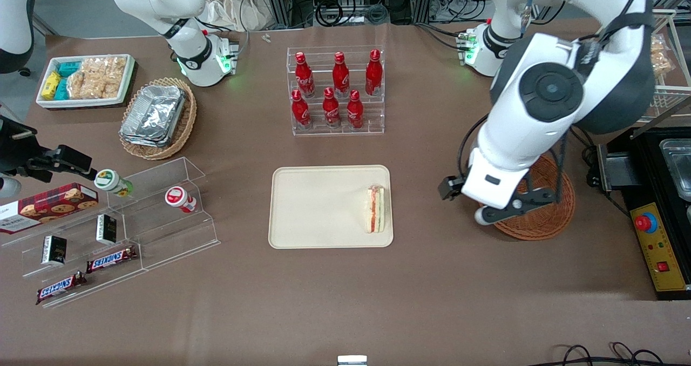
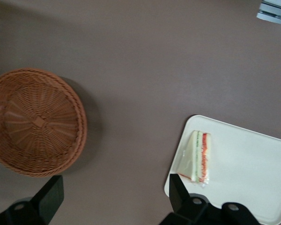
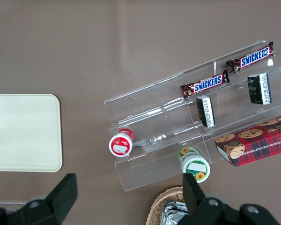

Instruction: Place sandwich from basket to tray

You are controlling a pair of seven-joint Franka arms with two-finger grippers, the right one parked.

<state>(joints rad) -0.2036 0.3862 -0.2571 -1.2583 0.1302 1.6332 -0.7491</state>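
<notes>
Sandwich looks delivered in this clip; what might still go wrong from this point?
The sandwich stands on its narrow edge close to the rim of the tray nearest the basket, so a nudge might tip it over or off. The open gripper hangs above the table between the empty basket and the tray; a low sweep across the tray could clip the sandwich or shift the tray.

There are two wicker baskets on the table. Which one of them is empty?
The reddish-brown round basket, under the working arm, is empty. The lighter tan basket holds foil trays. The gripper hangs open above the table between the basket and the tray.
</notes>
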